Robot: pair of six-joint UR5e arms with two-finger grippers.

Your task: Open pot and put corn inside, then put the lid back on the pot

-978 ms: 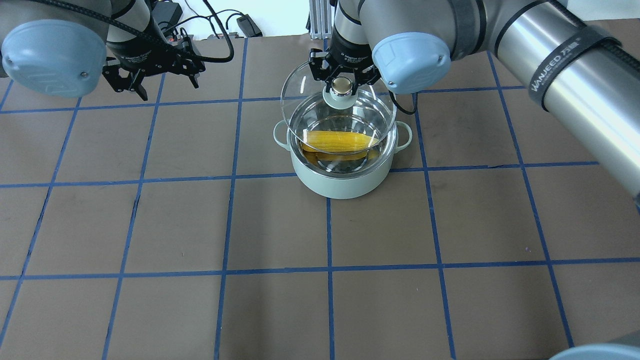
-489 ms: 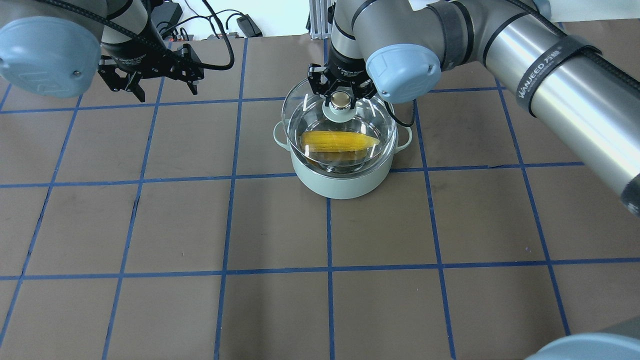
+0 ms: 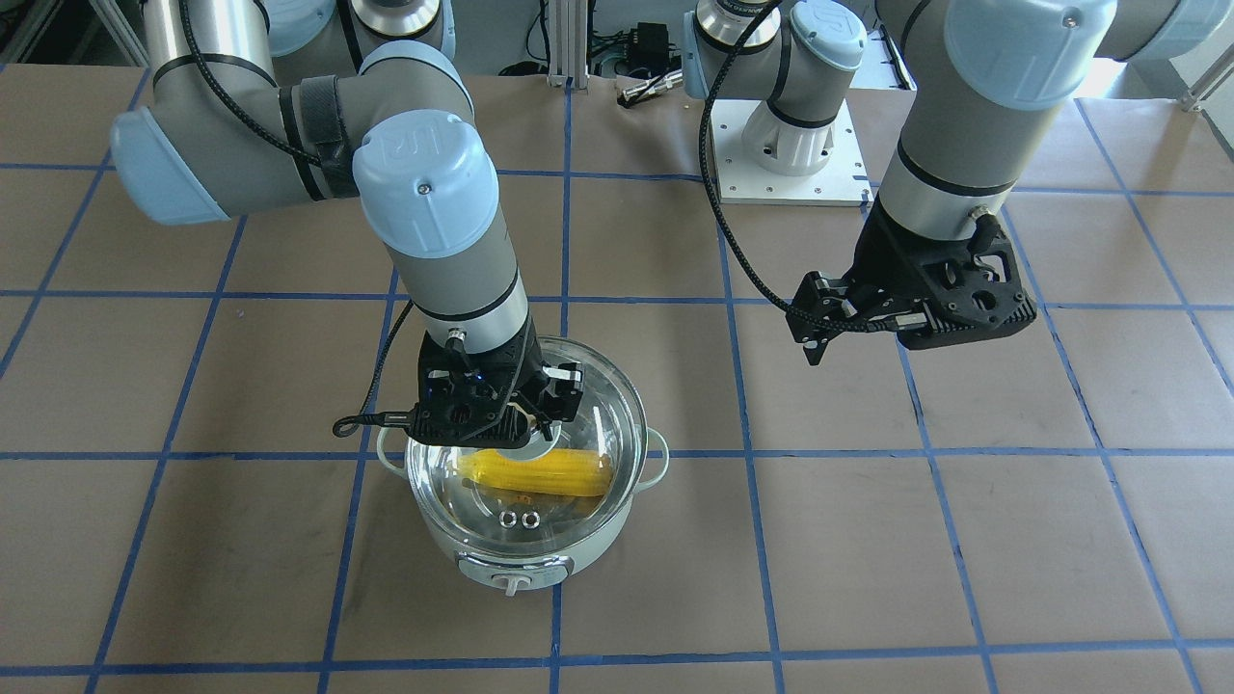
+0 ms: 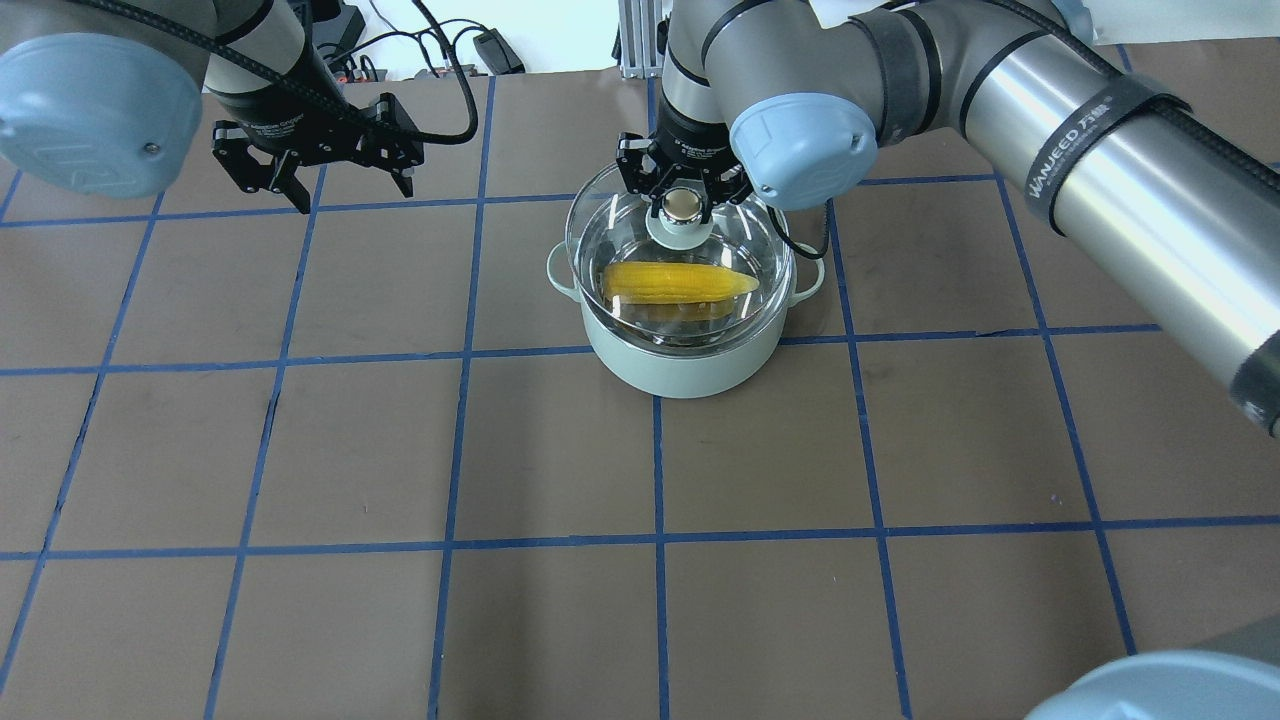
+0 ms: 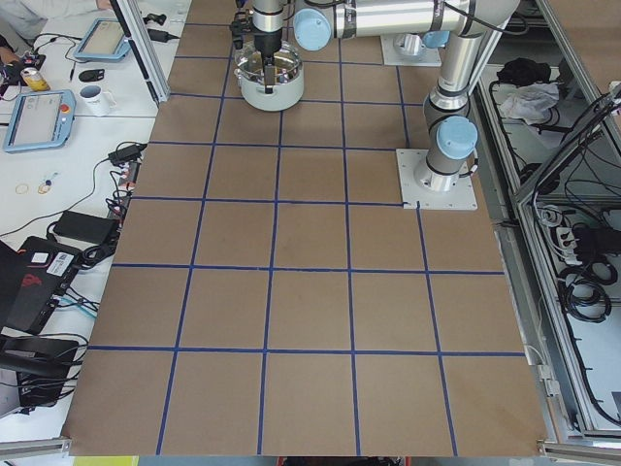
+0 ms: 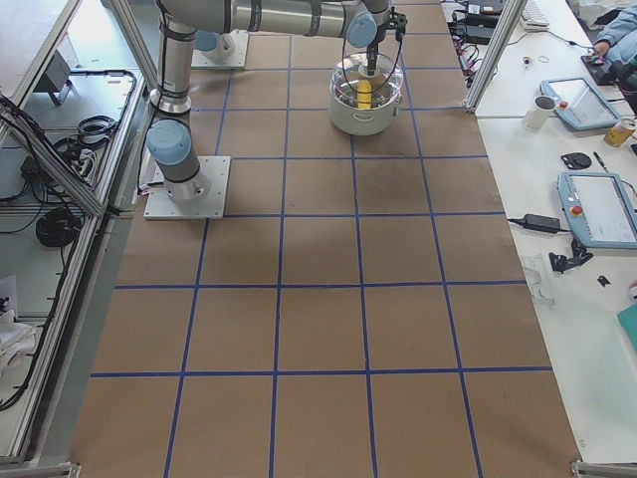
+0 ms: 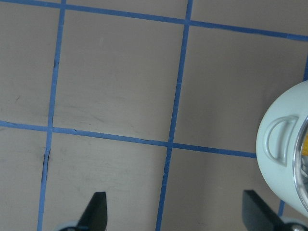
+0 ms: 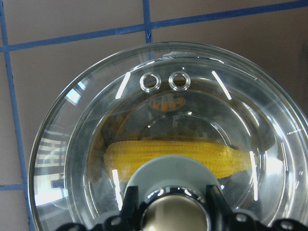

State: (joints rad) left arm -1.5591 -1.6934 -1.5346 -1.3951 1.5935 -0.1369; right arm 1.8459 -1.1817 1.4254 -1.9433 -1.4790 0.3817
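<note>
The mint-green pot [image 4: 680,365] stands on the brown table, control knob [image 3: 509,581] facing away from me. The yellow corn [image 4: 675,282] lies flat inside it, also seen through the glass in the right wrist view [image 8: 178,156] and the front view [image 3: 535,472]. The clear glass lid [image 4: 600,235] sits level on the pot's rim, vent holes [image 8: 163,82] on the far side. My right gripper [image 4: 683,203] is shut on the lid's gold-beige knob [image 8: 175,214]. My left gripper [image 4: 352,195] is open and empty, hovering left of the pot [image 7: 279,159].
Cables and power adapters [image 4: 495,50] lie past the table's far edge, beside an aluminium post [image 4: 635,40]. The arm base plate [image 3: 791,173] is bolted at the robot's side. An operator desk with tablets [image 5: 39,116] stands along the table's far side.
The right gripper has lowered the lid from a tilted hold above the pot down onto the rim. The left gripper has drifted slightly to the right, still open.
</note>
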